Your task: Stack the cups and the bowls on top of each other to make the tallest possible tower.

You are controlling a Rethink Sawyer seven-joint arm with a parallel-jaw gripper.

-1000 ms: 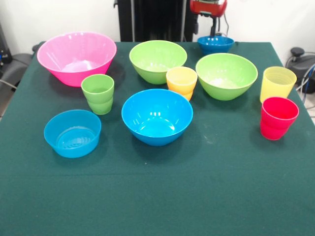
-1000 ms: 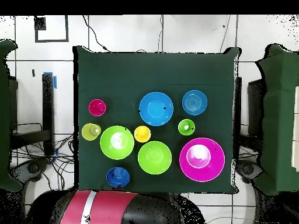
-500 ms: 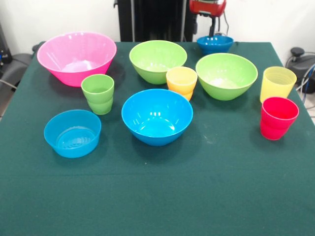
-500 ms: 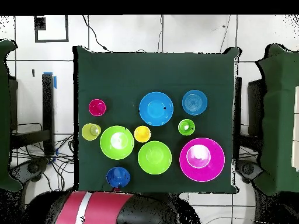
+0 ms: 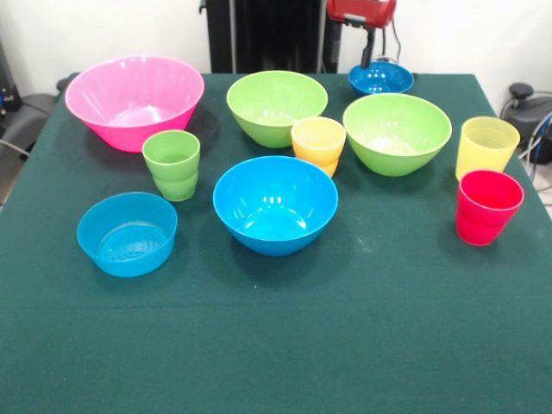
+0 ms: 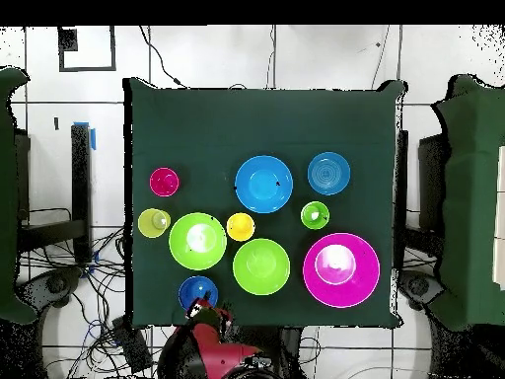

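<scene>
Desk (image 5: 276,345): covered in dark green cloth; every bowl and cup stood upright on it, singly, nothing stacked.
Pink bowl (image 5: 134,101): the largest; at the far left corner in the front view.
Light blue bowl (image 5: 127,233): shallow; toward the left edge, nearer the front edge than the pink bowl.
Green cup (image 5: 172,165): between the pink bowl and the light blue bowl, just beside both.
Bright blue bowl (image 5: 275,203): mid-desk, the item nearest the front edge apart from the light blue bowl.
First lime green bowl (image 5: 277,107): behind the bright blue bowl, toward the far edge.
Orange-yellow cup (image 5: 318,143): just beside the first lime green bowl, close behind the bright blue bowl's rim.
Second lime green bowl (image 5: 397,133): right of the orange-yellow cup.
Dark blue bowl (image 5: 380,78): small; at the far edge, behind the second lime green bowl.
Pale yellow cup (image 5: 487,147): near the right edge.
Red cup (image 5: 488,207): just in front of the pale yellow cup, near the right edge.
Gripper (image 6: 204,316): at the far edge beside the dark blue bowl, under the red arm (image 5: 360,11); its grip was wide open.
</scene>
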